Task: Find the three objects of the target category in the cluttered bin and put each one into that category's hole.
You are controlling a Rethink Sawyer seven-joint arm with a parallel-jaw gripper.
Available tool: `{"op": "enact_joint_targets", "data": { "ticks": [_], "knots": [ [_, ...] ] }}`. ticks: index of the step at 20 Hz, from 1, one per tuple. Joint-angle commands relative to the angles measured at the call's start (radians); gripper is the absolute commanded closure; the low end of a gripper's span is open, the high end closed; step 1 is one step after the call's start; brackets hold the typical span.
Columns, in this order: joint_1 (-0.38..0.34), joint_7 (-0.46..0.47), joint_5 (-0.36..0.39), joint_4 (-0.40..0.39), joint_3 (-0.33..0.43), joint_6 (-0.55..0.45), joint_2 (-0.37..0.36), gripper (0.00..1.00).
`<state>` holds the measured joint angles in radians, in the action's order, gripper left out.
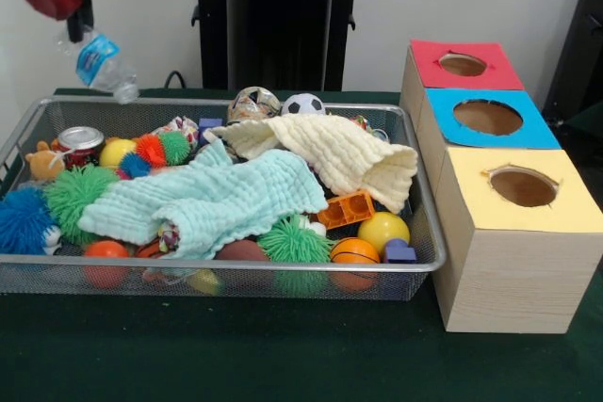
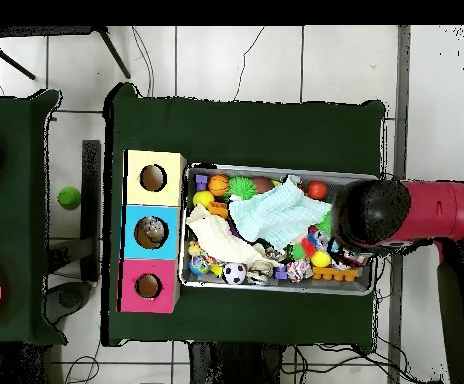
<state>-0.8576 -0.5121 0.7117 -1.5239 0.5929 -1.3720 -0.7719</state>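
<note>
My gripper (image 1: 83, 27) hangs at the top left of the front view, above the left far corner of the bin (image 1: 236, 267). It is shut on a clear plastic bottle (image 1: 104, 65) with a blue label, which hangs tilted in the air above the bin's rim. The bin is a silver wire-mesh basket full of toys and cloths. The hole (image 1: 487, 117) is the large round cutout in the blue-topped box, right of the bin. In the overhead view the arm's head (image 2: 372, 212) covers the bin's right end (image 2: 276, 172) and hides the gripper; the hole (image 2: 151, 232) shows at the left.
In the bin lie a mint cloth (image 1: 203, 200), a cream cloth (image 1: 344, 152), a soccer ball (image 1: 302, 104), an orange brick (image 1: 346, 208), a yellow ball (image 1: 382, 230), a small basketball (image 1: 354, 251), spiky balls (image 1: 73, 195) and a can (image 1: 80, 141). Red-topped (image 1: 462, 65) and yellow-topped (image 1: 523, 187) boxes flank the blue one.
</note>
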Motion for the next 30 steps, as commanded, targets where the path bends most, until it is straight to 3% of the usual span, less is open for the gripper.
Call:
{"op": "enact_joint_targets", "data": {
  "ticks": [1,10,14,23,30],
  "knots": [
    [0.061,0.056,-0.108,-0.127,0.033,-0.131,-0.104,1.0],
    [0.159,-0.124,-0.262,-0.139,0.01,-0.094,-0.134,1.0],
    [0.206,-0.203,-0.318,-0.138,-0.007,-0.023,-0.125,1.0],
    [0.333,-0.321,-0.403,-0.071,-0.057,-0.028,-0.103,1.0],
    [0.448,-0.438,-0.457,-0.009,-0.095,0.023,-0.052,1.0]
  ]
}}
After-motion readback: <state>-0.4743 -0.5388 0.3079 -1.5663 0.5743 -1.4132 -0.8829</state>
